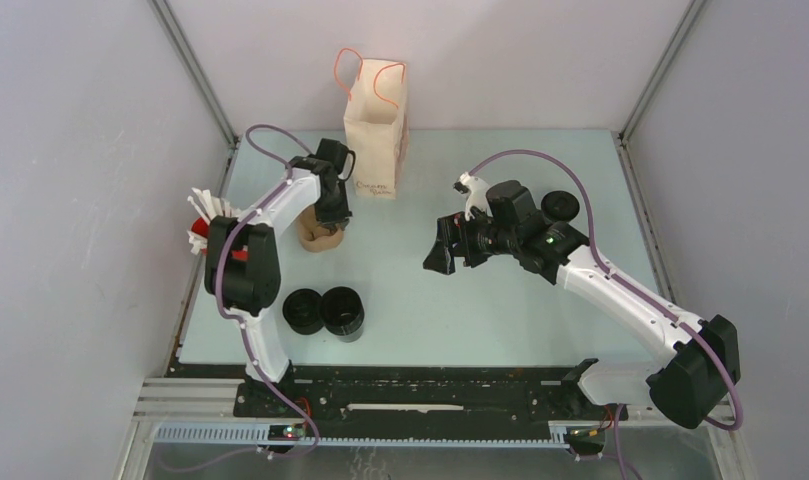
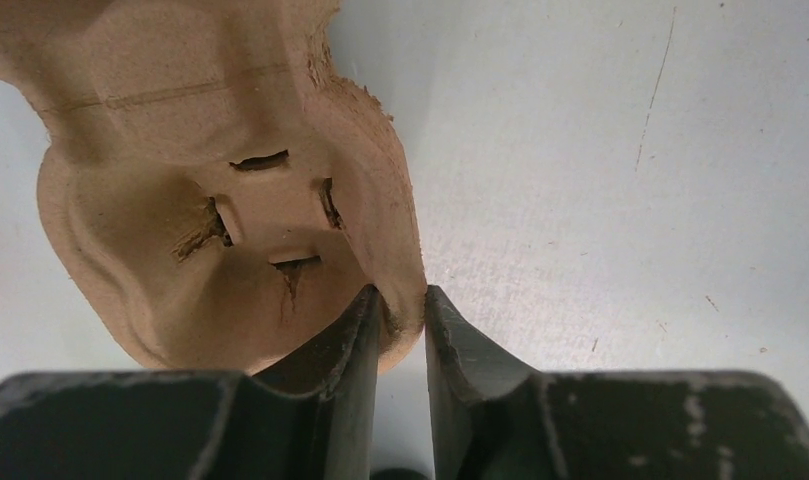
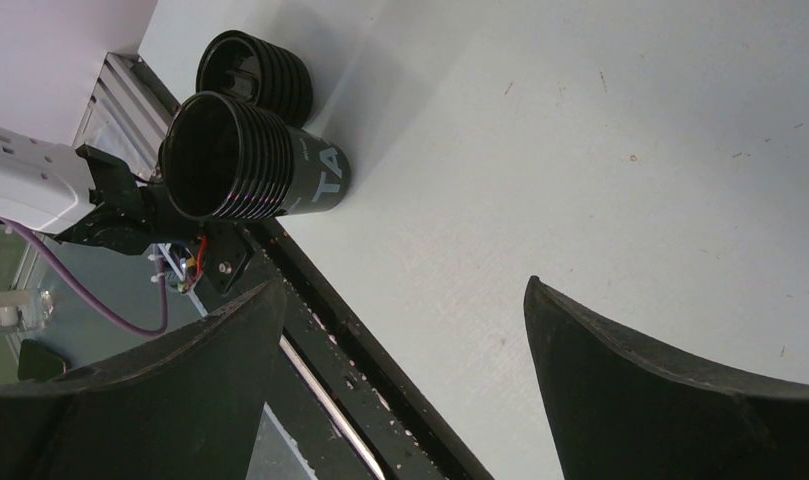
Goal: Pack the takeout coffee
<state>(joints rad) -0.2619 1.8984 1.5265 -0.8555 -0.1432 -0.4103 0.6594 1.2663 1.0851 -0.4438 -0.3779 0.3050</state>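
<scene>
The left pincer (image 2: 402,300) is clenched on the rim of the brown pulp carrier (image 2: 230,200). One finger is inside a well, the other is outside, and the thin wall is nipped between them. The carrier sits toward the far left of the counter (image 1: 430,320), just in front of a paper bag (image 1: 375,130). The bag stands upright at the far edge, its orange handles up. At the left edge, a red cup (image 1: 202,228) of white sticks is partly hidden behind the left arm.

The right pincer (image 3: 400,295) hangs released over the middle of the counter, its jaws wide with nothing between them.

Two stacks of black coffee cups (image 1: 305,310) stand side by side, touching, by the near edge left of centre, apart from the carrier. Another black cup (image 1: 560,207) sits toward the right side, partly covered by the right arm's wrist.
</scene>
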